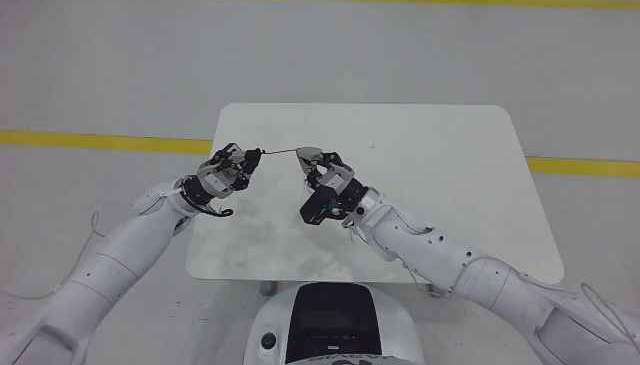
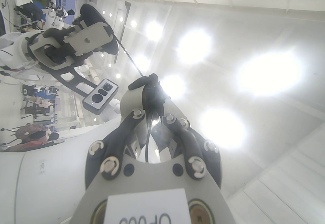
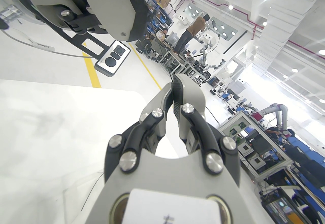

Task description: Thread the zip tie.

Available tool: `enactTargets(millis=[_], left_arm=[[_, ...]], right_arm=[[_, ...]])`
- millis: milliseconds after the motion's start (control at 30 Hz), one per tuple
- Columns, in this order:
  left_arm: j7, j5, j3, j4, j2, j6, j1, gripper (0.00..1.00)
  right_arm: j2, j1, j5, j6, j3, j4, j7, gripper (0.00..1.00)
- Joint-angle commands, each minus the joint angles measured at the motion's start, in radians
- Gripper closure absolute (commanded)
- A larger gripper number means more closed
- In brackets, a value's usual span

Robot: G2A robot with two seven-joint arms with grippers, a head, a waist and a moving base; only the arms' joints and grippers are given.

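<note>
A thin black zip tie is stretched in the air between my two grippers, above the far left part of the white table. My left gripper is shut on one end of it. In the left wrist view the zip tie runs out from between the closed fingertips toward the right gripper. My right gripper is shut on the other end. In the right wrist view its pads pinch the zip tie, which leads up to the left gripper.
The grippers face each other a short gap apart, close to the table's left edge. The tabletop stretches bare to the right and near side. Yellow floor lines run behind the table.
</note>
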Motion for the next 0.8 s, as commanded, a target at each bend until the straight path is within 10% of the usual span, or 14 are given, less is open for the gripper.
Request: enactTargets(millis=[0, 767], left_arm=[[0.0, 0.0, 0.0, 0.0, 0.0, 0.0, 0.0, 1.0], [0.0, 0.0, 0.0, 0.0, 0.0, 0.0, 0.0, 1.0]], right_arm=[[0.0, -0.001, 0.0, 0.0, 0.0, 0.001, 0.0, 1.0], [-0.003, -0.014, 0.0, -0.007, 0.017, 0.01, 0.0, 1.0]])
